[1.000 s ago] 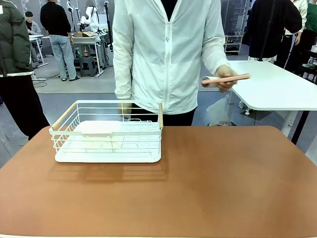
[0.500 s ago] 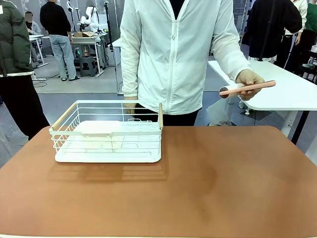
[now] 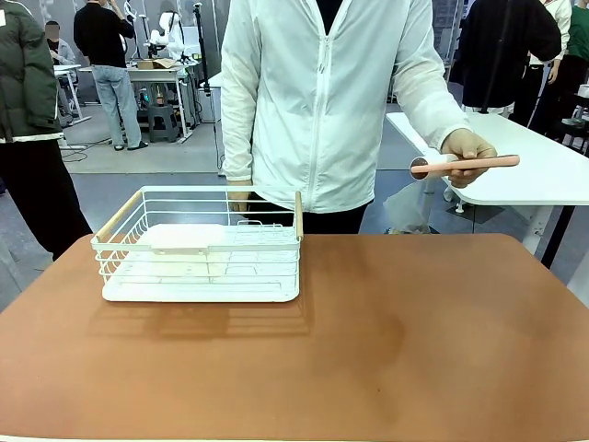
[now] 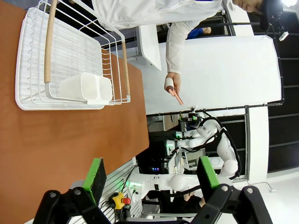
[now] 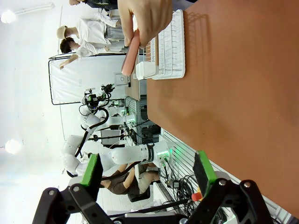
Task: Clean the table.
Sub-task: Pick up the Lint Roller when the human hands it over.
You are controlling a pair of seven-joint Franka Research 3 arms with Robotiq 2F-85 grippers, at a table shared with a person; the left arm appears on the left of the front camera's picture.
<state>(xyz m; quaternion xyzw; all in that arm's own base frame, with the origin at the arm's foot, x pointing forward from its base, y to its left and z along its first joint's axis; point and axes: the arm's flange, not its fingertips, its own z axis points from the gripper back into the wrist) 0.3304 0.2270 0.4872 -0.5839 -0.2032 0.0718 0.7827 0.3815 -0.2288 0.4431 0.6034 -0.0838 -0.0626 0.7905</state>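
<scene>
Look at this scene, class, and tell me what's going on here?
A person in a white jacket stands at the far side of the brown table, holding a pink-handled roller in one hand, up in the air and off to the side. A white wire rack sits on the table near them. The left gripper and the right gripper are both open and hold nothing.

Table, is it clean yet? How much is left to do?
Nothing looks done yet: the white wire rack stands on the table. In hand: the person's hand holds a pink-handled roller in the air past the far edge, not touching the top. The robot's left hand and right hand are open and empty. All the cleaning is left.
</scene>
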